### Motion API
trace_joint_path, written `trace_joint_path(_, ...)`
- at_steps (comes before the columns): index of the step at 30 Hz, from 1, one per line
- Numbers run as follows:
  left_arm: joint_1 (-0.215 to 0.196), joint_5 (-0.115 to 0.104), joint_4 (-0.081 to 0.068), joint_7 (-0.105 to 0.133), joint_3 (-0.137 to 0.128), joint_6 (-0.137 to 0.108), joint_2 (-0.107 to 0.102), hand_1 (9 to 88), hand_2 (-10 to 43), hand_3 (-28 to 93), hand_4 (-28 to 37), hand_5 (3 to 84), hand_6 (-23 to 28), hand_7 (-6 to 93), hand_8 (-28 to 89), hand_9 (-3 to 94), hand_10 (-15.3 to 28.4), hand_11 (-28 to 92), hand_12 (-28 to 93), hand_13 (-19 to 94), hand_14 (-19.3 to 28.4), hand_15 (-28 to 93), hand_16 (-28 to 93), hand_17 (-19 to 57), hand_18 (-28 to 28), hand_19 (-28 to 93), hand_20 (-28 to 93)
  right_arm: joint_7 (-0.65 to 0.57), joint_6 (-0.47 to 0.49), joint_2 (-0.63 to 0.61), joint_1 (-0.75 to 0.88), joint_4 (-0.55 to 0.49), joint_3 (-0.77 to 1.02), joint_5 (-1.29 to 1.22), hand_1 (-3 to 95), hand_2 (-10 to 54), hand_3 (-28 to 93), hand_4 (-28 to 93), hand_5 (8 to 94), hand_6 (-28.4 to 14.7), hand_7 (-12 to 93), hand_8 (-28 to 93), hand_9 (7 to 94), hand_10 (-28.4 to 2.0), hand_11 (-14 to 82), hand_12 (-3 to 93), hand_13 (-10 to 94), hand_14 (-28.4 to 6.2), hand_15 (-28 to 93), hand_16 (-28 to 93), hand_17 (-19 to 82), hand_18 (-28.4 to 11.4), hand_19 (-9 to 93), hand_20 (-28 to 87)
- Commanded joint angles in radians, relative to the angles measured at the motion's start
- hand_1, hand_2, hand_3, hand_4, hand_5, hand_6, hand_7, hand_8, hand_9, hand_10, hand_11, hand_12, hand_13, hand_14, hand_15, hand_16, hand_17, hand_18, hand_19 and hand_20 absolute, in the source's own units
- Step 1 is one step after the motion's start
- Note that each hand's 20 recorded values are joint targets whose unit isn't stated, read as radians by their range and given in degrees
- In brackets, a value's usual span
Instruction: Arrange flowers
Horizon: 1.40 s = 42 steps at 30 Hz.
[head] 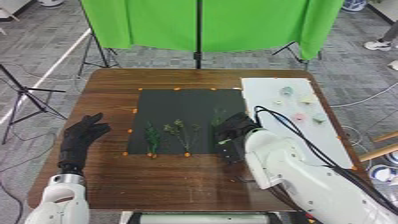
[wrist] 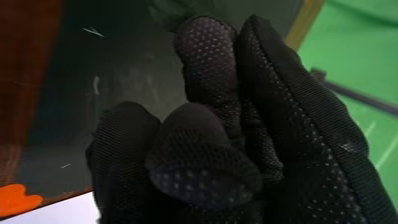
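In the head view, my right hand (head: 236, 127) is over the dark sheet's right edge, beside a green sprig (head: 218, 117). Two more green stems, one leafy (head: 152, 138) and one branching (head: 182, 134), lie on the dark sheet (head: 178, 102). Several small pale flower heads, including a pink one (head: 298, 117) and a bluish one (head: 286, 91), rest on the white sheet (head: 266, 86). My left hand (head: 84, 134) is open at the table's left side. In the right wrist view, my right hand (wrist: 293, 125) has partly curled fingers, with blurred greenery (wrist: 171, 11) past the tips.
Orange markers (head: 178, 89) line the dark sheet on the brown table (head: 115, 100). A green backdrop (head: 160, 25) on a stand is behind the far edge. Black cables run along my right arm, and tripods stand on the floor around the table.
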State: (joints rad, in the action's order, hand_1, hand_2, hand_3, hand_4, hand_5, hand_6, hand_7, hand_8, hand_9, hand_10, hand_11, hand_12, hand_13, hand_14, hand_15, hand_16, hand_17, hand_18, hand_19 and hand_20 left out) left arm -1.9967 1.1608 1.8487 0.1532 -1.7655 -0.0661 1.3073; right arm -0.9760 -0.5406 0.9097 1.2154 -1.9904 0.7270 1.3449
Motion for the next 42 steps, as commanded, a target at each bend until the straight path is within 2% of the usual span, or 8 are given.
trace_joint_path(1, -0.002, 0.007, -0.008, -0.017, 0.000, 0.020, 0.010, 28.8, 13.8, 59, -22.9, 53.5, 9.3, 7.1, -5, 54.5, 18.2, 23, 11, 45, 21.8, 28, -5, 12.5, 18.2, 33, 16, 0.001, 0.006, -0.007, 0.036, 0.012, 0.008, 0.055, 64.9, -1.4, 44, -6, 76.7, -7.6, 31, 18, 93.7, -11.3, 37.0, 22.9, 94, -0.6, 68, 19, 76, -9.1, 93, 46)
trace_joint_path(11, 0.003, 0.009, -0.010, -0.024, 0.002, 0.032, 0.009, 28.8, 13.7, 59, -22.9, 53.5, 9.4, 6.9, -5, 54.4, 18.3, 23, 11, 45, 21.7, 28, -5, 12.5, 18.1, 33, 16, 0.030, 0.032, -0.016, 0.059, 0.009, 0.011, 0.050, 62.2, -1.4, 46, -7, 76.0, -6.9, 32, 17, 93.7, -11.5, 36.6, 22.5, 94, -1.3, 67, 19, 75, -9.3, 93, 45)
trace_joint_path(20, 0.002, 0.010, -0.010, -0.026, 0.003, 0.033, 0.008, 28.8, 13.7, 59, -22.9, 53.5, 9.5, 6.9, -5, 54.5, 18.3, 23, 11, 45, 21.7, 28, -5, 12.4, 18.1, 33, 16, 0.065, 0.099, -0.032, 0.055, 0.019, -0.003, 0.163, 45.3, -6.6, 57, -10, 72.2, -6.0, 30, 11, 92.6, -12.0, 37.0, 25.9, 94, -1.7, 66, 20, 74, -10.5, 93, 47)
trace_joint_path(26, 0.004, 0.010, -0.010, -0.027, 0.004, 0.033, 0.006, 28.9, 13.7, 59, -22.9, 53.4, 9.4, 6.9, -5, 54.5, 18.2, 23, 11, 45, 21.7, 28, -5, 12.4, 18.1, 33, 16, 0.079, 0.160, -0.043, 0.053, 0.019, -0.009, 0.228, 39.0, -6.8, 61, -10, 71.5, -5.4, 32, -8, 91.4, -12.8, 38.3, 26.1, 94, -2.0, 65, 21, 72, -11.4, 93, 50)
trace_joint_path(30, 0.004, 0.010, -0.009, -0.025, 0.002, 0.034, 0.009, 28.8, 13.7, 59, -22.9, 53.4, 9.4, 6.8, -5, 54.5, 18.2, 23, 11, 45, 21.7, 28, -5, 12.5, 18.1, 33, 16, 0.091, 0.172, -0.046, 0.049, 0.024, -0.016, 0.284, 36.8, -5.2, 60, -10, 70.8, -5.8, 32, -10, 89.6, -13.7, 38.2, 26.1, 94, -2.4, 64, 22, 72, -12.0, 93, 50)
trace_joint_path(35, -0.002, 0.009, -0.006, -0.023, -0.002, 0.027, 0.010, 28.8, 13.7, 59, -22.9, 53.4, 9.3, 7.0, -5, 54.6, 18.2, 23, 11, 45, 21.7, 28, -5, 12.5, 18.1, 32, 16, 0.126, 0.178, -0.049, 0.040, 0.003, -0.015, 0.281, 33.5, -2.2, 60, -10, 70.2, -5.8, 31, -10, 88.0, -14.3, 35.8, 25.5, 94, -2.9, 63, 23, 70, -12.9, 93, 51)
trace_joint_path(39, -0.002, 0.009, -0.006, -0.023, -0.001, 0.027, 0.011, 28.9, 13.7, 59, -22.9, 53.4, 9.4, 7.0, -5, 54.5, 18.2, 23, 11, 45, 21.7, 28, -5, 12.5, 18.1, 32, 16, 0.269, 0.222, -0.064, 0.041, -0.025, -0.002, 0.150, 30.6, 0.4, 61, -11, 68.8, -5.5, 29, -10, 85.7, -14.9, 27.2, 23.7, 94, -3.2, 62, 24, 69, -13.2, 93, 52)
trace_joint_path(42, 0.001, 0.010, -0.007, -0.022, 0.001, 0.030, 0.012, 28.8, 13.7, 59, -22.9, 53.5, 9.4, 7.0, -5, 54.5, 18.2, 23, 11, 45, 21.7, 28, -5, 12.5, 18.1, 32, 16, 0.352, 0.359, -0.061, 0.040, -0.030, 0.024, 0.057, 27.3, 4.4, 61, -12, 65.4, -4.6, 27, -9, 80.5, -16.3, 17.7, 20.3, 94, -3.6, 61, 25, 68, -13.4, 93, 53)
